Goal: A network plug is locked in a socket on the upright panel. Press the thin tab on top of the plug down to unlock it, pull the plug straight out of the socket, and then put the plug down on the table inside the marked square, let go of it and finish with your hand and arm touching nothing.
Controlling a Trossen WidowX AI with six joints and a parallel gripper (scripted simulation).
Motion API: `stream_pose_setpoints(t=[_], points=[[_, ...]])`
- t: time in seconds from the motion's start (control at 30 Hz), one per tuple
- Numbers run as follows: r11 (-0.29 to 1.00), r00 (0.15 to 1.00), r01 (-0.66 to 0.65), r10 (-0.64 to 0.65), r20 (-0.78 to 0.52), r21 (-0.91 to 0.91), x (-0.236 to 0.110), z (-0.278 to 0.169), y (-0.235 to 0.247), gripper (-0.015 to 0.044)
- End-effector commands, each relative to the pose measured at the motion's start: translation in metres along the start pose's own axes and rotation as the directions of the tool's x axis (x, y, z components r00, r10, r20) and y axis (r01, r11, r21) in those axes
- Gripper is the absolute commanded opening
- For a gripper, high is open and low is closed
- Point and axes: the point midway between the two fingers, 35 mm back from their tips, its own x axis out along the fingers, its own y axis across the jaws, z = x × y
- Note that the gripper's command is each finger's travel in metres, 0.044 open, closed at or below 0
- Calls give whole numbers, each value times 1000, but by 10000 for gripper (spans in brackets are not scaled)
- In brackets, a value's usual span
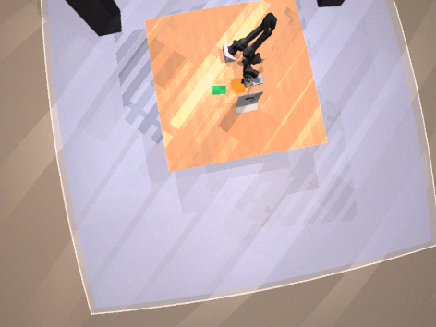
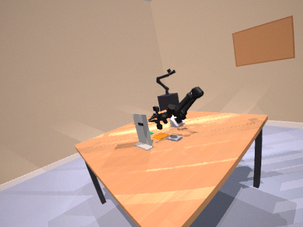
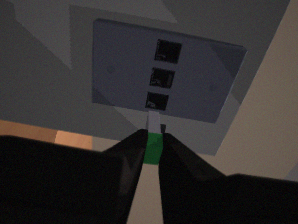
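Between the hand's [image 3: 152, 145] fingers sits the plug [image 3: 153, 148].

Upright panel [image 2: 141, 129] standing straight ahead of the gripper [image 3: 152, 142] — blocking the forward path, plug [image 3: 153, 145] clamped between the fingers just short of the sockets, green marker [image 1: 219, 90] and orange patch [image 1: 237, 85] lying flat beside it, grey pad [image 2: 174, 138] low on the table [image 2: 180, 179], broad open wood toward the near edge and right corner.

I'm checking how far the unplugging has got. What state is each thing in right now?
Hand: shut on the plug.
Plug: out of its socket, held in the air in front of the panel.
Panel: upright, all three sockets in view empty.
Green square: on the table, nothing on it.
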Motion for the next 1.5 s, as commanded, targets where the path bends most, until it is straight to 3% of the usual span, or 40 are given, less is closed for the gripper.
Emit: stream_pose_setpoints(t=[0.0, 1.33, 1.47], points=[[1000, 1000, -2, 2, 5, -4, -3, 0, 0, 0], [1000, 1000, -3, 3, 3, -7, -29, -1, -60, 0], [996, 997, -71, 71, -17, -47, -26, -8, -50, 0]])
